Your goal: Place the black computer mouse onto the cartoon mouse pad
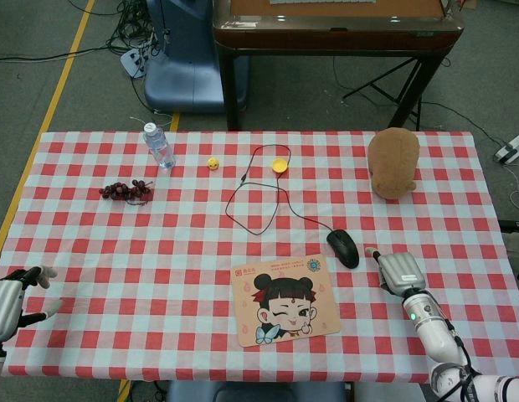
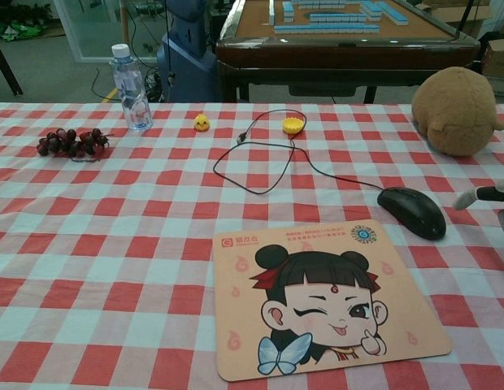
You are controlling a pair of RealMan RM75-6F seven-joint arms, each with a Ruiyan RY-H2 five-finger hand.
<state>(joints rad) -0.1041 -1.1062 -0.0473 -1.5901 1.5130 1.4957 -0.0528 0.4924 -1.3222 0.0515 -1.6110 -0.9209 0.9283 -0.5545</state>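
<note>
The black computer mouse [image 1: 343, 248] [image 2: 412, 211] lies on the checked cloth just beyond the far right corner of the cartoon mouse pad [image 1: 285, 299] [image 2: 325, 297]. Its cable loops away toward the back of the table. My right hand [image 1: 399, 272] [image 2: 488, 197] hovers low a short way right of the mouse, apart from it, holding nothing, with a fingertip pointing toward it. My left hand [image 1: 10, 299] is raised over the table's front left edge, fingers apart and empty; the chest view does not show it.
A brown plush toy [image 1: 393, 162] sits behind the mouse at the back right. A water bottle [image 1: 159, 146], a bunch of dark grapes [image 1: 125, 191], a small yellow duck [image 1: 213, 163] and a yellow cup [image 1: 280, 165] stand along the back.
</note>
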